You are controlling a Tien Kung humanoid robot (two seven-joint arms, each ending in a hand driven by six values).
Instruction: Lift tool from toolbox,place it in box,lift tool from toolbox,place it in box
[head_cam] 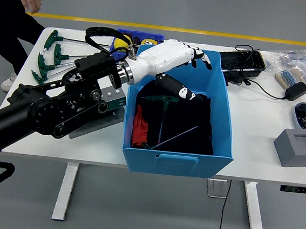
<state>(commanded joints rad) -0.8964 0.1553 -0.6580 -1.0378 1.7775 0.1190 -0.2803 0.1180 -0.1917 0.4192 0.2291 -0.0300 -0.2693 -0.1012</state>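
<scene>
My left hand (172,57) over the blue box (224,117), fingers spread, holding nothing. Green T-handle tool (163,113) lies inside the box on dark cloth. More T-handle tools (53,56) left of the box, beyond my forearm.

View: one head camera, high on the robot's side.
Facing: forward and down over the white table (247,150).
Range: most of the table shown, near edge low, floor beyond.
</scene>
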